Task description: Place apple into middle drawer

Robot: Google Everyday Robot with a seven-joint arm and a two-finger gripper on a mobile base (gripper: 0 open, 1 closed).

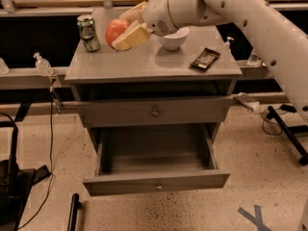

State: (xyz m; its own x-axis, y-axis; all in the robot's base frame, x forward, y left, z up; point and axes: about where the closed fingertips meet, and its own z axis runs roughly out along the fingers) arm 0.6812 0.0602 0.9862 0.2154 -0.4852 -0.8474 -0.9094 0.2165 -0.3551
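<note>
My gripper is shut on the red-orange apple and holds it lifted above the left part of the grey cabinet top. The arm reaches in from the upper right. The middle drawer is pulled open below, with a small round knob on its front, and its inside shows nothing in it. The grey drawer front above it is shut.
A green can stands at the back left of the top. A white bowl sits behind the gripper, and a dark flat remote-like object lies at the right. Cables and a black stand are on the floor at left.
</note>
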